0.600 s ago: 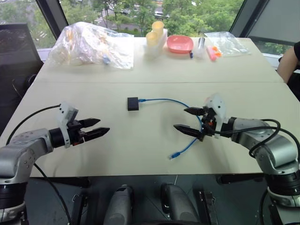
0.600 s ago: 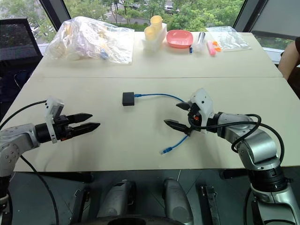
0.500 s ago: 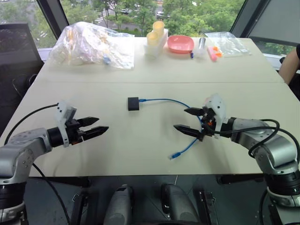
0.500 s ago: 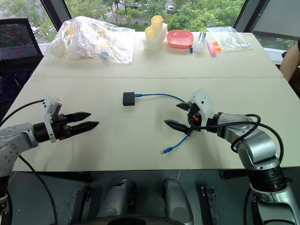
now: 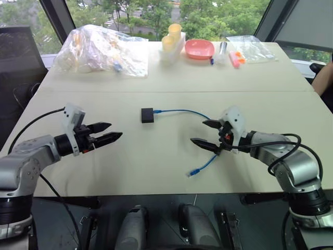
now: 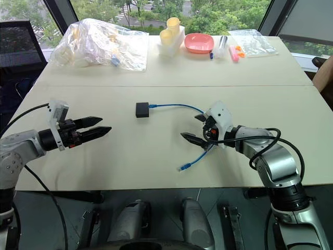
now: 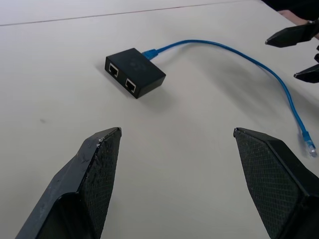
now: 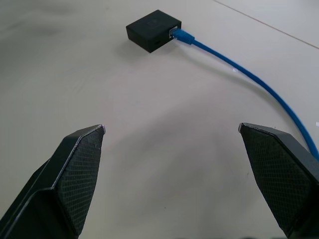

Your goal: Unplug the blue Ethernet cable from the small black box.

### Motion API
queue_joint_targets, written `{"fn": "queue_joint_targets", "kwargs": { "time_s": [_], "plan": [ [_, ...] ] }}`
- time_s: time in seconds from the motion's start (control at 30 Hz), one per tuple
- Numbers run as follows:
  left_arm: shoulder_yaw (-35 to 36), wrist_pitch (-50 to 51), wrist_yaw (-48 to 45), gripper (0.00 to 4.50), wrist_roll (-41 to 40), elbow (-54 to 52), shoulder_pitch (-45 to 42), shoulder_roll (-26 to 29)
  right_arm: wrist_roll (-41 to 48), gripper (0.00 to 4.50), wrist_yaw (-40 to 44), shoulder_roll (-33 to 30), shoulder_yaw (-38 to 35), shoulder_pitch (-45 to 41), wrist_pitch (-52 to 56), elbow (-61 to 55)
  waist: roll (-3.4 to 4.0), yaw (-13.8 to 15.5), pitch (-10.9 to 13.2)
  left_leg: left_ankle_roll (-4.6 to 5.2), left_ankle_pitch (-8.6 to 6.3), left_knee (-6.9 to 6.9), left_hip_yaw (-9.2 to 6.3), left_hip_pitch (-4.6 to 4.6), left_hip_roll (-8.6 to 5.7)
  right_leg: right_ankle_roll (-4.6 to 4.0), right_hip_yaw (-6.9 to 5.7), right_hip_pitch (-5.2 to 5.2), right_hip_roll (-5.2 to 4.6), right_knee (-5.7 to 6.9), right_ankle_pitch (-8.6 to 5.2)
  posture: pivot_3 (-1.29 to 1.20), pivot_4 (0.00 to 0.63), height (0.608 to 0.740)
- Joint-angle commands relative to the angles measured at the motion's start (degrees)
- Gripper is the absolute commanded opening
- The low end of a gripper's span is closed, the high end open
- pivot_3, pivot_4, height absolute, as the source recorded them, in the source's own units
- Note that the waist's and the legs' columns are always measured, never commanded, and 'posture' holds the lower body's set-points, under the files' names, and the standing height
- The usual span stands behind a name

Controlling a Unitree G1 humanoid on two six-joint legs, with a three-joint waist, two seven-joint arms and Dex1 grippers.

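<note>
Nearest, the left gripper [image 5: 106, 134] and the right gripper [image 5: 206, 134] hover over the front of the bench [image 5: 156, 166], each with its jaws spread wide and nothing between them. They point inward from either side, which looks like readiness for a two-handed job: one to steady, one to pull. The loose end of the blue Ethernet cable [image 5: 200, 165] lies just below the right gripper, and the cord curves up past it. Farther in, near the middle of the bench, sits the small black box [image 5: 147, 115], the cable plugged into its right side (two empty sockets face the left gripper). Nothing lies between the left gripper and the box. At the far edge, well apart, are a crumpled plastic bag [image 5: 99, 49], yellow cups [image 5: 171, 36], a pink bowl [image 5: 200, 48] and a small clear bag [image 5: 252, 48].
</note>
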Motion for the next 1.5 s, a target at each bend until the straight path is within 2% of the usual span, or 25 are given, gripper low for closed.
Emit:
{"fn": "queue_joint_targets", "kwargs": {
  "time_s": [0.03,0.17,0.27,0.4,0.47,0.57,0.67,0.77,0.87,0.97,1.07,1.3,1.5],
  "plan": [
    [0.4,-1.5,-0.6,3.78,0.5,0.2,-0.5,0.6,-0.3,4.50,0.3,0.2,0.0,-1.6,-0.7,-0.4,0.00,0.0,0.0,0.00,0.00,0.00,0.00,0.00,0.00,0.00,0.00,0.00,0.00,0.00,0.00,0.00,0.150,0.740],
    [-1.5,-3.6,-2.1,3.78,3.3,1.5,0.6,1.4,-0.4,4.50,-0.1,0.8,-0.6,-2.3,-0.8,0.2,0.00,0.0,0.0,0.00,0.00,-0.01,0.01,0.00,0.00,0.01,0.00,0.00,0.00,0.01,0.00,0.00,0.150,0.740],
    [-1.9,-4.7,-2.6,3.78,4.2,4.8,-2.6,1.2,-4.1,4.50,-2.4,2.3,0.6,-5.3,-3.7,4.8,0.00,0.0,0.0,0.00,0.00,0.04,0.01,0.01,0.00,0.00,0.00,0.01,0.00,0.05,0.00,0.00,0.150,0.740],
    [-4.7,-7.8,-8.9,3.78,7.1,11.3,-6.9,4.3,-8.6,4.50,-1.3,8.7,4.5,-16.2,-10.5,20.5,-0.01,-0.5,0.0,0.00,0.01,0.28,0.05,0.05,0.01,-0.14,0.01,0.02,0.13,0.21,0.11,0.00,0.150,0.740],
    [-6.4,-6.4,-16.7,3.78,6.5,12.4,-7.5,9.2,-12.3,4.50,3.2,13.8,8.8,-25.6,-17.2,36.6,-0.06,-1.4,0.0,0.00,0.01,0.27,0.08,0.14,0.04,-0.15,0.02,0.05,0.17,0.29,0.11,0.00,0.150,0.740],
    [-7.2,-4.8,-24.0,3.78,4.7,12.1,-7.7,14.2,-16.0,4.50,8.7,19.4,11.2,-36.0,-25.2,57.4,-0.06,-1.9,0.0,0.00,0.02,0.07,0.09,0.20,0.08,-0.16,0.04,0.01,0.23,0.29,0.11,0.00,0.150,0.740],
    [-4.8,-3.4,-25.1,3.78,3.6,12.7,-8.6,16.2,-18.7,4.50,12.1,24.4,11.0,-44.8,-31.4,75.8,-0.05,-1.8,0.0,0.00,0.02,-0.18,0.08,0.15,0.08,-0.02,0.02,-0.09,0.22,0.26,0.17,0.00,0.150,0.740],
    [-1.8,-3.9,-21.9,3.78,4.3,14.6,-8.9,16.0,-21.1,4.50,13.0,27.2,10.4,-49.1,-35.3,84.9,-0.05,-1.7,0.0,0.00,0.01,-0.23,-0.02,0.03,0.07,0.17,-0.08,-0.15,0.13,0.34,0.16,0.00,0.150,0.740],
    [6.3,-1.8,-19.2,3.78,1.8,13.0,-4.4,16.2,-23.9,4.50,12.7,30.1,10.6,-51.9,-37.0,90.8,-0.05,-2.0,0.0,-0.01,0.01,-0.22,0.02,-0.01,0.07,0.20,-0.08,-0.18,0.02,0.33,0.16,0.00,0.150,0.740],
    [15.7,2.1,-15.7,3.78,-1.1,6.6,2.9,14.9,-27.5,4.50,8.2,32.1,10.9,-52.7,-36.4,94.5,-0.04,-2.8,0.0,-0.02,0.01,-0.21,0.04,0.02,0.09,0.20,-0.06,-0.19,-0.06,0.35,0.16,0.00,0.150,0.740],
    [21.0,4.6,-12.3,3.82,-2.7,1.1,8.0,13.4,-30.2,3.62,4.7,33.2,10.4,-52.3,-36.0,96.0,-0.07,-3.0,0.0,-0.10,0.04,-0.21,-0.15,0.07,0.09,0.18,-0.07,-0.21,-0.15,0.53,0.15,0.00,0.150,0.740],
    [24.8,7.1,-8.3,3.82,-5.3,-2.2,10.2,13.0,-33.5,0.08,5.2,34.1,8.9,-52.3,-36.8,96.3,-0.12,-3.3,0.0,-0.40,0.20,-0.28,-0.23,0.69,0.08,-0.09,-0.06,0.17,-0.16,0.73,0.04,0.00,0.150,0.740],
    [20.9,6.0,-6.5,3.82,-6.0,-1.5,7.1,12.0,-38.4,0.08,12.0,33.5,11.9,-52.3,-40.5,95.7,-0.12,-3.3,0.0,-0.40,0.20,-0.34,-0.23,0.85,0.10,-0.13,-0.06,0.27,-0.11,0.78,0.02,0.00,0.150,0.740]
  ]
}}
